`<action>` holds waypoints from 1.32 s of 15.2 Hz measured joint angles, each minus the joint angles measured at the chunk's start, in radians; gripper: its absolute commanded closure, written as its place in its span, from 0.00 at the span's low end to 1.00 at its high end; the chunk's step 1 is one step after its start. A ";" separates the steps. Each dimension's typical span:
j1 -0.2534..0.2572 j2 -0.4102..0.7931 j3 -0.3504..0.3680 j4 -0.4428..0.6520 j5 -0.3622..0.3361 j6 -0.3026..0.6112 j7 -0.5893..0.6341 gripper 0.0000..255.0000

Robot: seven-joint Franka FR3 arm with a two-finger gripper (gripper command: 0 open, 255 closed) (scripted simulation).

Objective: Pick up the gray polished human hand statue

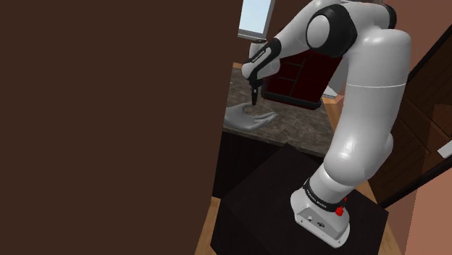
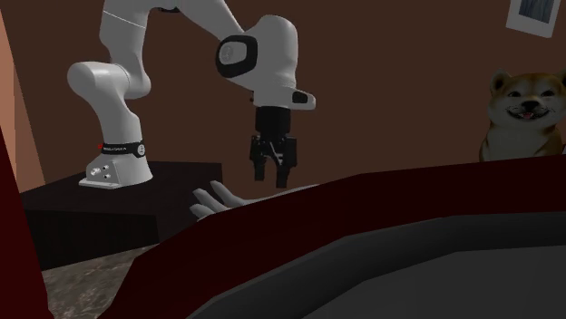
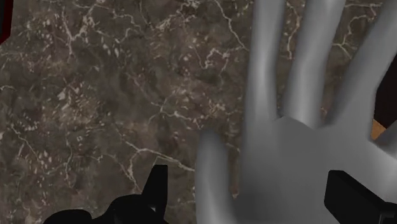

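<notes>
The grey hand statue point(image 3: 299, 140) lies flat on a dark marble countertop point(image 3: 95, 95), palm up and fingers spread. In the shoulder view the statue point(image 1: 245, 118) rests near the counter's left edge. My black gripper point(image 1: 254, 101) hangs straight down just above it. In the second exterior view the gripper point(image 2: 275, 177) is open a little above the statue's fingers point(image 2: 213, 201). In the wrist view my gripper point(image 3: 251, 197) is open. One fingertip stands left of the thumb and the other over the palm, without clasping them.
A tall dark brown panel point(image 1: 109, 123) takes up the shoulder view's left, close beside the statue. A dark red curved object point(image 2: 381, 245) crosses the foreground of the second exterior view. A dog figure point(image 2: 517, 113) sits at its right. The black stand point(image 1: 290, 203) is beside the counter.
</notes>
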State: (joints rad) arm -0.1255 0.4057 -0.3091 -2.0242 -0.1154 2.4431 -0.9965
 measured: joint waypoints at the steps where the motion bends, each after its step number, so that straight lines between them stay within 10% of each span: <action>1: -0.013 0.046 0.009 0.046 0.011 0.002 -0.022 0.00; 10: -0.037 0.156 0.028 0.086 0.030 0.072 -0.043 0.00; 11: -0.037 0.160 0.028 0.086 0.030 0.075 -0.042 1.00; 20: -0.039 0.161 0.028 0.088 0.031 0.082 -0.043 1.00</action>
State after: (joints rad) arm -0.1644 0.5671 -0.2813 -1.9366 -0.0848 2.5248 -1.0395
